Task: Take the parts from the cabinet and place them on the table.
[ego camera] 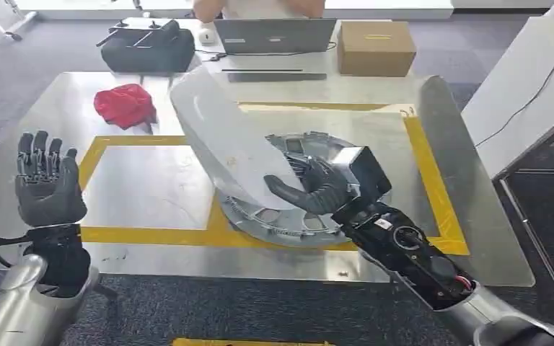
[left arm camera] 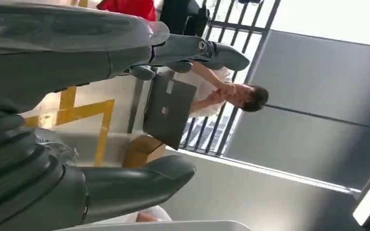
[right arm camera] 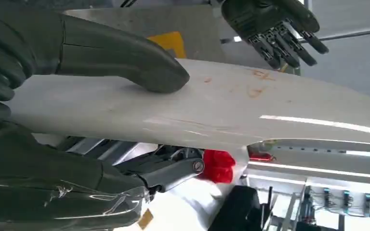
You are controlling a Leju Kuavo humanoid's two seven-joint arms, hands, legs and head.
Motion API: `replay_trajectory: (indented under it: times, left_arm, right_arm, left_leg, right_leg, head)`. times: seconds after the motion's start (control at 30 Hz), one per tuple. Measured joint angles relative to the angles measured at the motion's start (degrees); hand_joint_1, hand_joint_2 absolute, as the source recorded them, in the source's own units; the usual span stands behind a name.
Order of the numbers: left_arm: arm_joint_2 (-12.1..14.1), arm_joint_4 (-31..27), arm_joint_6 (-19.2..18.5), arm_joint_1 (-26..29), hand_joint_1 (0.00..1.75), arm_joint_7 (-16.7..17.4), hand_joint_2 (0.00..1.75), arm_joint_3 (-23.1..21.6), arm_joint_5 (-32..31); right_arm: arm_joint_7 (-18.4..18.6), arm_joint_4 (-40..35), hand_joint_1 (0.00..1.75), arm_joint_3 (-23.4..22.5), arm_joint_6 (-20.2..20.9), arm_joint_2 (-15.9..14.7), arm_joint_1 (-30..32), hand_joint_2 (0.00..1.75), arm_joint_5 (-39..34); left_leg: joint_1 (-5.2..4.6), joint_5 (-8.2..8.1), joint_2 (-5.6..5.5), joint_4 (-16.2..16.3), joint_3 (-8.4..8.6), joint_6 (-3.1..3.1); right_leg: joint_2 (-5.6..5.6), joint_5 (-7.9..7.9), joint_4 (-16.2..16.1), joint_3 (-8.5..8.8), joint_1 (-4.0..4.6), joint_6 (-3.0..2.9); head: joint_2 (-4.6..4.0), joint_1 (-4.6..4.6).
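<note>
Panel [ego camera: 220,140] faintly scuffed, gripped by right robot hand [ego camera: 316,189].

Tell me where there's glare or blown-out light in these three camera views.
Head view: the table shines with pale reflections. Left wrist view: the sky at upper right is blown out. Right wrist view: a bright streak runs along the white panel held by the right hand.

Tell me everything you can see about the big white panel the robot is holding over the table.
The white panel is a long, curved, smooth shell, plastic by its look, with faint orange-brown scuffs showing in the right wrist view. The right robot hand grips its near end, thumb pressed on its face. It is tilted, rising toward the far left, above a round grey metal part that lies on the table across the yellow tape.
</note>
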Motion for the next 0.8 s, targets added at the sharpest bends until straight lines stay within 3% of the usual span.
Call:
replay_trajectory:
  times: [0.03,0.07,0.1,0.17,0.2,0.23,0.27,0.3,0.37,0.4,0.43,0.47,0.53,0.57,0.6,0.7,0.73,0.77,0.8]
  left_arm:
    - [-0.02,0.0,-0.07,-0.23,0.0,0.0,1.75,0.0,0.0]
    - [-0.04,0.07,-0.2,-0.57,0.0,-0.09,1.75,0.0,0.0]
    - [-0.24,0.13,-0.26,-0.75,0.0,-0.15,1.75,-0.02,0.0]
    - [-0.31,0.24,-0.26,-0.67,0.0,-0.2,1.75,-0.02,0.0]
    - [-0.35,0.31,-0.26,-0.71,0.0,-0.2,1.75,-0.02,0.02]
    - [-0.46,0.33,-0.26,-0.77,0.0,-0.24,1.75,-0.02,0.02]
    - [-0.52,0.33,-0.26,-0.88,0.0,-0.31,1.75,-0.02,0.04]
    - [-0.59,0.37,-0.28,-1.0,0.0,-0.35,1.75,-0.04,0.04]
    - [-0.81,0.57,-0.31,-0.94,0.0,-0.39,1.75,-0.07,0.07]
    - [-0.85,0.72,-0.31,-0.89,0.0,-0.39,1.75,-0.09,0.09]
    - [-0.92,0.85,-0.31,-0.89,0.0,-0.39,1.75,-0.09,0.09]
    - [-0.98,0.96,-0.31,-0.94,0.0,-0.42,1.75,-0.09,0.11]
    - [-1.09,1.01,-0.31,-1.06,0.0,-0.46,1.75,-0.09,0.11]
    - [-1.2,1.03,-0.31,-1.07,0.0,-0.59,1.75,-0.09,0.11]
    - [-1.27,1.16,-0.33,-1.29,0.0,-0.74,1.75,-0.11,0.11]
    - [-1.29,1.51,-0.33,-1.18,0.0,-0.79,1.75,-0.15,0.22]
    - [-1.25,1.53,-0.33,-1.35,0.0,-0.87,1.75,-0.15,0.24]
    - [-1.25,1.55,-0.33,-1.4,0.0,-1.01,1.75,-0.15,0.26]
    - [-1.25,1.57,-0.33,-1.74,0.0,-1.01,1.75,-0.15,0.26]
  right_arm:
    - [-0.04,0.0,1.75,0.22,0.11,0.02,-0.36,1.75,0.04]
    - [-0.15,0.09,1.75,0.39,0.33,0.04,-0.89,1.75,0.04]
    - [-0.2,0.17,1.75,0.55,0.5,0.04,-1.38,1.75,0.04]
    - [-0.44,0.48,1.75,0.9,0.72,0.15,-2.06,1.75,0.11]
    - [-0.57,0.66,1.75,1.07,0.83,0.26,-2.25,1.75,0.11]
    - [-0.72,0.9,1.75,1.2,0.98,0.26,-2.51,1.75,0.11]
    - [-0.83,1.09,1.75,1.36,1.01,0.26,-2.84,1.75,0.11]
    - [-1.13,1.35,1.75,1.55,1.11,0.26,-3.25,1.75,0.24]
    - [-1.4,2.01,1.75,1.92,1.27,0.28,-3.81,1.75,0.37]
    - [-1.55,2.43,1.75,2.16,1.38,0.39,-3.89,1.75,0.37]
    - [-1.6,2.69,1.75,2.34,1.55,0.46,-3.97,1.75,0.37]
    - [-1.62,3.0,1.75,2.56,1.66,0.52,-4.21,1.75,0.37]
    - [-1.84,3.54,1.75,2.93,1.77,0.76,-5.07,1.75,0.42]
    - [-1.99,3.83,1.75,3.02,1.79,0.76,-5.59,1.75,0.46]
    - [-2.19,4.28,1.75,3.19,1.88,0.89,-5.97,1.75,0.46]
    - [-2.58,5.31,1.75,3.74,2.6,1.53,-7.05,1.75,0.85]
    - [-2.73,5.6,1.75,3.89,2.87,1.79,-7.33,1.75,1.05]
    - [-2.86,5.99,1.75,4.07,2.97,2.01,-7.71,1.75,1.14]
    - [-3.1,6.52,1.75,4.26,3.0,2.36,-8.2,1.75,1.27]
  left_leg:
    - [0.03,2.28,0.58,-5.62,2.96,0.04]
    - [-0.14,2.35,1.6,-9.05,4.82,-0.03]
    - [-0.4,2.33,1.05,-9.35,4.84,0.55]
    - [-0.55,2.06,0.7,-9.12,4.73,1.2]
    - [-0.65,2.08,0.44,-9.18,4.78,1.64]
    - [-0.31,2.21,0.36,-9.54,5.11,2.14]
    - [-0.34,2.1,0.21,-9.54,5.26,2.35]
    - [-0.38,2.03,0.06,-9.52,5.32,2.8]
    - [-0.62,1.91,-0.3,-9.5,5.34,3.0]
    - [-0.8,1.85,-0.54,-9.49,5.39,3.1]
    - [-0.95,1.77,-0.87,-9.47,5.53,3.21]
    - [-1.1,1.7,-1.26,-9.45,5.73,3.29]
    - [-1.45,1.49,-1.85,-9.43,6.22,3.32]
    - [-1.29,1.38,-2.05,-9.51,6.27,3.29]
    - [-1.65,1.43,-2.21,-9.4,6.0,3.1]
    - [-1.22,1.79,-2.38,-9.56,5.6,2.32]
    - [-1.8,1.64,-2.47,-9.51,5.64,2.01]
    - [-1.59,0.81,-1.78,-8.69,5.35,1.69]
    - [-1.42,-0.98,-1.16,-5.64,3.81,1.09]
  right_leg:
    - [-0.12,-0.18,0.03,0.16,-0.07,0.29]
    - [-0.19,-0.44,0.13,0.1,0.35,0.72]
    - [-0.21,-0.54,0.25,0.0,0.44,1.03]
    - [-0.48,-0.58,-0.06,0.3,0.38,1.64]
    - [-0.71,-0.68,-0.16,0.49,0.28,2.03]
    - [-0.45,-1.26,0.18,0.27,0.04,2.46]
    - [0.04,-2.55,2.01,-0.52,0.07,2.46]
    - [0.36,-4.81,6.22,-2.33,0.09,2.41]
    - [0.77,-8.68,16.4,-7.36,0.34,2.41]
    - [0.87,-9.17,19.55,-9.17,0.38,2.35]
    - [0.89,-8.14,19.55,-9.5,0.42,2.16]
    - [0.93,-5.83,16.74,-8.48,0.49,1.81]
    - [1.31,0.02,6.62,-4.26,0.93,0.73]
    - [2.07,1.13,2.58,-2.75,1.16,-0.16]
    - [2.1,1.03,1.95,-1.95,1.23,-0.24]
    - [1.86,0.63,0.63,-1.4,1.53,-0.46]
    - [1.6,0.9,-0.35,-0.88,0.72,-0.46]
    - [1.4,1.17,-0.75,-0.52,0.63,-0.48]
    - [1.24,1.25,-0.88,-0.47,0.47,-0.76]
  head:
    - [0.0,-0.26]
    - [0.0,-0.72]
    - [0.0,-0.86]
    - [0.0,0.18]
    - [0.0,0.11]
    - [0.0,0.24]
    - [0.0,0.57]
    - [0.0,1.18]
    - [0.0,2.1]
    - [0.0,2.34]
    - [0.0,2.43]
    - [0.0,2.56]
    - [0.0,2.93]
    - [0.0,3.15]
    - [0.0,2.49]
    - [0.0,3.35]
    - [0.0,3.17]
    - [0.0,3.21]
    - [0.0,2.34]
